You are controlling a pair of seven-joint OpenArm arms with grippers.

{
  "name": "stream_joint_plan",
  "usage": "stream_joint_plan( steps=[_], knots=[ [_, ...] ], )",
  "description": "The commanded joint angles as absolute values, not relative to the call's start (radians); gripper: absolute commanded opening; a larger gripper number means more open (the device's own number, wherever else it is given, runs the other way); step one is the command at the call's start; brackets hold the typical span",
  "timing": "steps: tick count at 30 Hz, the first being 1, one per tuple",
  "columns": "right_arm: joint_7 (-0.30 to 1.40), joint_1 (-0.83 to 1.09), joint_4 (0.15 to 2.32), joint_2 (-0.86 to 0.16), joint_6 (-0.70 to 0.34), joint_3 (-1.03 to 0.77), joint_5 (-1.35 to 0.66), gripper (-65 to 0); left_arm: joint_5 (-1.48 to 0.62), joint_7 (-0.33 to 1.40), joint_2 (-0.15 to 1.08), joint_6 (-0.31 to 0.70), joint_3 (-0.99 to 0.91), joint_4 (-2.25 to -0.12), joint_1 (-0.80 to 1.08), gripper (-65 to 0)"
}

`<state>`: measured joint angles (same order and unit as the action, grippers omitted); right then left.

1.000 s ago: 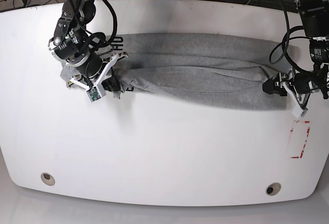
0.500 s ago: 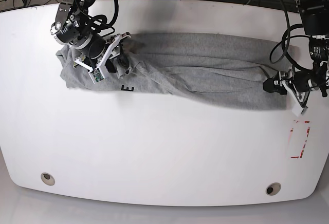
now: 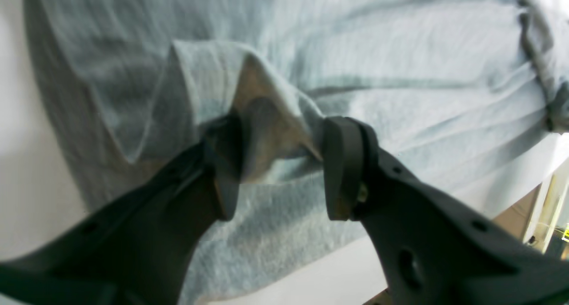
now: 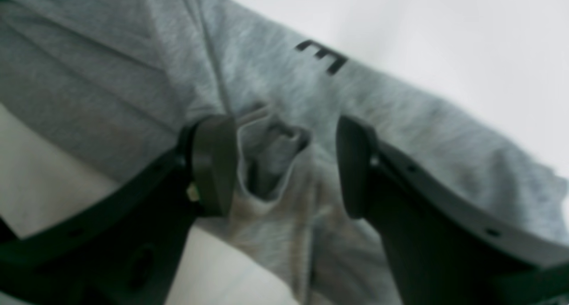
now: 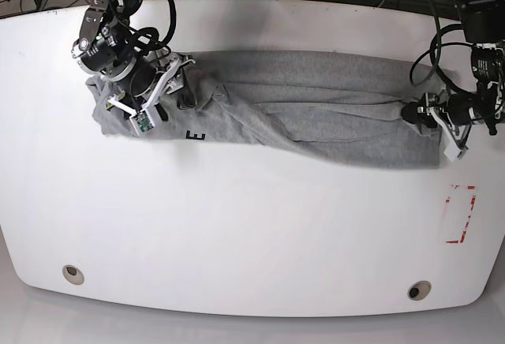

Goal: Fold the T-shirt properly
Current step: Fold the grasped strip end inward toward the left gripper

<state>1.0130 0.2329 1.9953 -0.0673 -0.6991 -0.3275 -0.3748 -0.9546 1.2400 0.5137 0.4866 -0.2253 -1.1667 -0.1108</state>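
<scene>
My left gripper (image 3: 280, 162) is part open over a raised fold of the T-shirt (image 3: 355, 74); the cloth peaks up between my two pads, but they are apart and not pinching it. In the base view this gripper (image 5: 422, 115) sits at the shirt's end on that view's right, close to the table's (image 5: 252, 226) edge.

My right gripper (image 4: 284, 162) stands with its jaws apart over the other end of the shirt (image 4: 400, 118). A small crumpled fold lies between the pads, against one pad and clear of the other, so I am not holding anything there. A black block letter (image 4: 322, 56) shows on the cloth just beyond my fingertips. In the base view this gripper (image 5: 162, 95) hovers at the shirt's end on that view's left.

The T-shirt (image 5: 316, 107) lies stretched in a long, wrinkled band across the far half of the white table, bunched at the end under my right gripper. A red dashed rectangle (image 5: 461, 214) is marked on the table near my left arm, apart from the cloth.
</scene>
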Motion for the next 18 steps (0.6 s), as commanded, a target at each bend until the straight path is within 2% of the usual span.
stream_joint_plan(
  steps=[1,7,18],
  knots=[
    [0.995,0.234,2.018,-0.076,-0.698,-0.34,-0.401,-30.6,-0.972,1.231,0.538,0.492,-0.234,-1.194,-0.119,-37.2],
    [1.02,0.259,2.034,-0.101,-0.698,-0.375,-0.404,-30.8,-0.972,1.231,0.538,0.492,-0.234,-1.274,-0.081,-37.2],
    [1.015,0.272,2.002,-0.077,-0.698,-0.366,-0.404,-30.8,-0.966,1.231,0.536,0.492,-0.231,-1.305,-0.068,-37.1]
  ],
)
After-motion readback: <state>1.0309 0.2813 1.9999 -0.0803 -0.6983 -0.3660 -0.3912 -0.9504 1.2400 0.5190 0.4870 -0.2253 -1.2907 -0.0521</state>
